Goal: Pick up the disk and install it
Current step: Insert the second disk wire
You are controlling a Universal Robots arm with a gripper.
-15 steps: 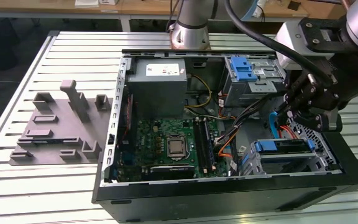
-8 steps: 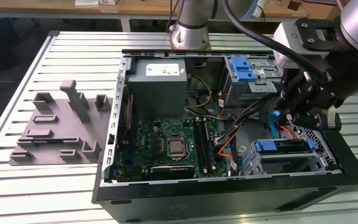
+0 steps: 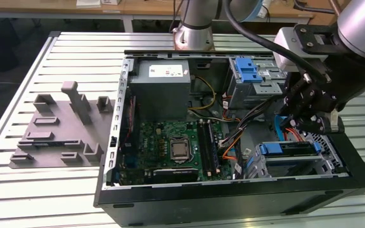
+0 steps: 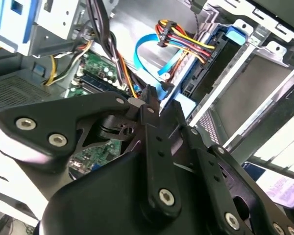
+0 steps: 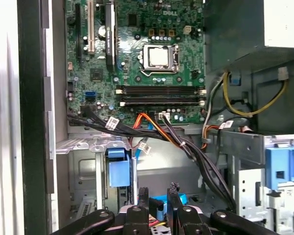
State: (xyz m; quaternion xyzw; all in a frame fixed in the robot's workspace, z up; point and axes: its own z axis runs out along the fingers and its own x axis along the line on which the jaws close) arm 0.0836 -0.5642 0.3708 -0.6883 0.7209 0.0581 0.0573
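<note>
The disk [image 3: 287, 148] sits in the drive cage at the lower corner of the open computer case, on the exterior view's right. Its blue caddy front faces out and its metal body is mostly hidden inside the cage. The same blue caddy front appears in the second wrist view [image 4: 234, 34] and the first wrist view [image 5: 118, 169]. My gripper [image 3: 302, 127] hangs just above the cage, beside the disk. Its black fingers stand close together in both wrist views [image 4: 159, 98] [image 5: 158, 193]. I see nothing held between them. A flat blue cable [image 4: 147, 49] runs close past the tips.
Inside the case are a green motherboard [image 3: 176, 142], a large grey metal box [image 3: 163, 83] and an upper cage with a blue latch [image 3: 252, 70]. A bundle of coloured cables [image 5: 186, 142] crosses near the gripper. A grey fixture [image 3: 62, 133] lies on the slatted table.
</note>
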